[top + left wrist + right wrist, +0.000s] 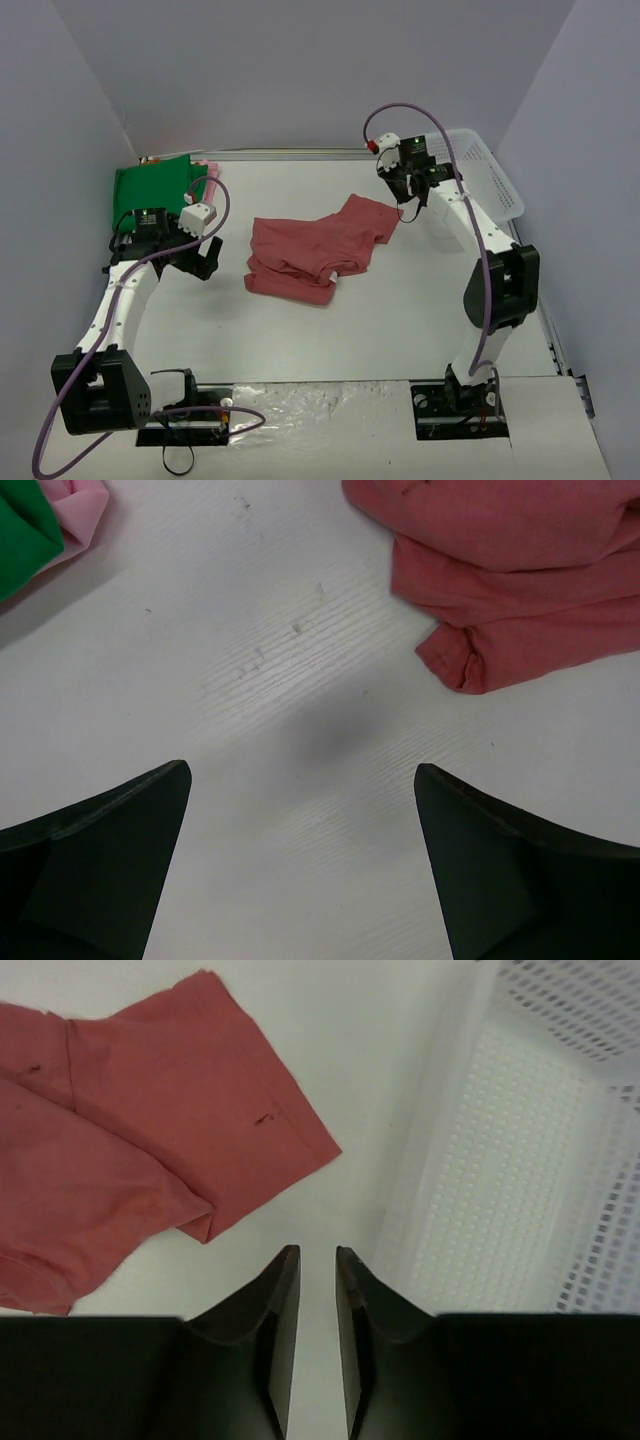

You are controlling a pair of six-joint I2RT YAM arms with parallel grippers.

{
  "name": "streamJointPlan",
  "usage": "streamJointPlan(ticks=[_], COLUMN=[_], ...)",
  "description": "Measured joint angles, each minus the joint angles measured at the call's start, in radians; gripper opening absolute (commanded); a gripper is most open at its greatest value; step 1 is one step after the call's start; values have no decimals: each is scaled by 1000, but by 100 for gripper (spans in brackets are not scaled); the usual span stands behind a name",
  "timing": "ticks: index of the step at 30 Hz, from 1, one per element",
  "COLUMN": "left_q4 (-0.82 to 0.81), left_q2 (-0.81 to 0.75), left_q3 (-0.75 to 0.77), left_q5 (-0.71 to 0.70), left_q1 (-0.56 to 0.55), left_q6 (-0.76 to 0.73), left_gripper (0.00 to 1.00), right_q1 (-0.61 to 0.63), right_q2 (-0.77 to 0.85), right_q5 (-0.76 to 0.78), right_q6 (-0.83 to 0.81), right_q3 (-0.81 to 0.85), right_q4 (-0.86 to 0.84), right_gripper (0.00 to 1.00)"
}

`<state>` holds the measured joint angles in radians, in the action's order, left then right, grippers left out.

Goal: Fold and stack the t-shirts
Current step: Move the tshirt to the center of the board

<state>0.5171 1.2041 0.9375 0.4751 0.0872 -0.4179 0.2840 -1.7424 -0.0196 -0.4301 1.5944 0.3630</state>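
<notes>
Along the near edge of the white, faintly grained tabletop sit both arm bases. Farther in on the left, the left end effector hangs over bare surface, its dark wedge-shaped fingers spread wide with nothing between them. Right of it, mid-tabletop, lies the dusty-red t-shirt: soft matte cloth, rumpled and loosely doubled over itself, with thick bunched folds at its near edge and one flat, stitched-hem sleeve reaching toward the far right. Beyond that sleeve, the right end effector hovers between the shirt and the basket, its two dark fingers drawn almost together with only a thin slit between them, pinching nothing. The basket is white plastic mesh, its walls and floor pierced with rows of small holes, and it stands at the far right. At the far left corner rests the bright green t-shirt, a smooth, roughly square bundle, with a strip of the pale pink t-shirt showing at its edge.
</notes>
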Motion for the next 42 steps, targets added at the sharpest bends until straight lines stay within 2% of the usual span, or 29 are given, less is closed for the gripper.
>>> streamJointPlan(ticks=[2, 10, 19, 24, 30, 33, 34, 35, 42], left_q4=[3, 10, 13, 13, 16, 18, 18, 18, 19], left_q2=[0, 0, 0, 0, 0, 0, 0, 0, 0], left_q3=[1, 2, 2, 2, 2, 2, 2, 2, 2], left_q5=[1, 12, 19, 19, 19, 19, 19, 19, 26], left_q1=[0, 0, 1, 2, 5, 5, 5, 5, 5], left_q6=[-1, -2, -2, -2, -2, -2, -2, -2, -2], left_gripper=[94, 94, 94, 94, 94, 94, 94, 94, 94], right_q1=[-6, -34, -122, -140, -106, -66, -48, -32, 103], right_q2=[-77, -359, -431, -431, -395, -337, -317, -300, -191], right_q5=[-6, 20, 92, 108, 101, 75, 55, 31, -119], right_q6=[9, 41, 68, 66, 45, 31, 29, 23, -66], right_q3=[0, 49, 172, 188, 153, 106, 97, 89, -41], right_q4=[-2, 6, 5, -4, 2, 42, 59, 74, 172], right_gripper=[10, 9, 10, 20, 29, 44, 54, 56, 60])
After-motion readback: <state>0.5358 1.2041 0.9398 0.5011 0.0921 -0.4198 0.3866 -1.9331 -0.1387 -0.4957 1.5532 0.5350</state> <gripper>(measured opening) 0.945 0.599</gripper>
